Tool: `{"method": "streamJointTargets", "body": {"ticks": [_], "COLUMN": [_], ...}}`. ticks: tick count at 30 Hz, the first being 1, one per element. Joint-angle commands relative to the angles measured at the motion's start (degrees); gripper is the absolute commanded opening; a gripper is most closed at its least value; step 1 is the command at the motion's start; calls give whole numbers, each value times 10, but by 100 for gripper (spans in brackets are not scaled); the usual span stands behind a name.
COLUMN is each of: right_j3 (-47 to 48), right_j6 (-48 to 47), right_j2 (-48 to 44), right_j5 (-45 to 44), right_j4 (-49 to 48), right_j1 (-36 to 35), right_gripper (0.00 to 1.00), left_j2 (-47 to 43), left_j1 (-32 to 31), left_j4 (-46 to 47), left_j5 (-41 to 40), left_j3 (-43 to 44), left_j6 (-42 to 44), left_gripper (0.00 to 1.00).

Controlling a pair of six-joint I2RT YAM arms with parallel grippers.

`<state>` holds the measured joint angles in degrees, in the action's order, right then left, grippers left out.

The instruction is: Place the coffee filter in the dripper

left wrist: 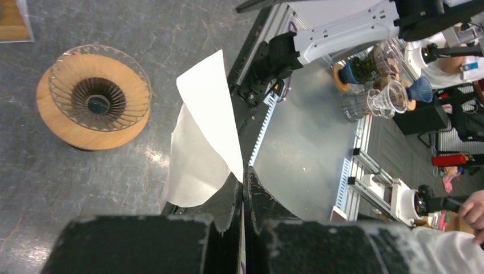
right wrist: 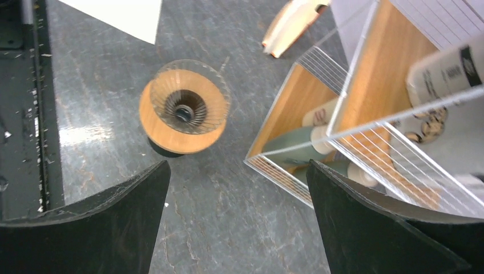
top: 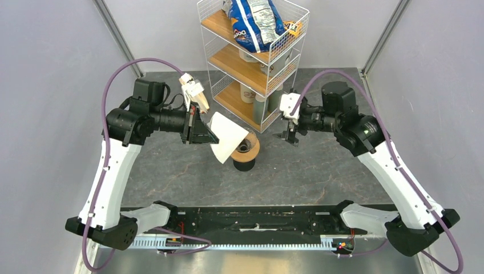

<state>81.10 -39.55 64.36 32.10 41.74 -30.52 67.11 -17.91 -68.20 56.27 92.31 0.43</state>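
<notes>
My left gripper (top: 216, 138) is shut on the coffee filter (top: 228, 137), a white paper cone held in the air just left of the dripper (top: 247, 150). In the left wrist view the filter (left wrist: 205, 131) sticks out from the closed jaws (left wrist: 243, 174), and the dripper (left wrist: 94, 97) stands on the table at the upper left, its tan ring and dark hole uncovered. My right gripper (top: 292, 136) is open and empty, right of the dripper. In the right wrist view the dripper (right wrist: 184, 107) lies ahead between the spread fingers, with a filter corner (right wrist: 122, 14) at the top.
A white wire shelf rack (top: 254, 54) with wooden shelves stands right behind the dripper, holding a blue chip bag (top: 254, 23) and containers. A beige paper packet (top: 194, 91) lies left of the rack. The black base rail (top: 257, 220) runs along the near edge.
</notes>
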Motion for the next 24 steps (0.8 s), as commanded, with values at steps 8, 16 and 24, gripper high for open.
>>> {"method": "streamJointTargets", "body": {"ticks": [8, 16, 24], "right_j3": [15, 25, 30], "right_j6": [-57, -64, -60], "right_j2": [34, 57, 73], "right_j5": [-27, -44, -73], "right_j4": [15, 12, 3], "right_j1": [-115, -155, -181], "right_gripper": [93, 74, 64], "left_j2": [20, 37, 44], "left_j1": [-42, -66, -81], "left_j4": [-7, 24, 47], "left_j5": [18, 2, -8], "left_j3": [24, 21, 20], "left_j6": [1, -38, -61], "left_gripper": [2, 2, 2]}}
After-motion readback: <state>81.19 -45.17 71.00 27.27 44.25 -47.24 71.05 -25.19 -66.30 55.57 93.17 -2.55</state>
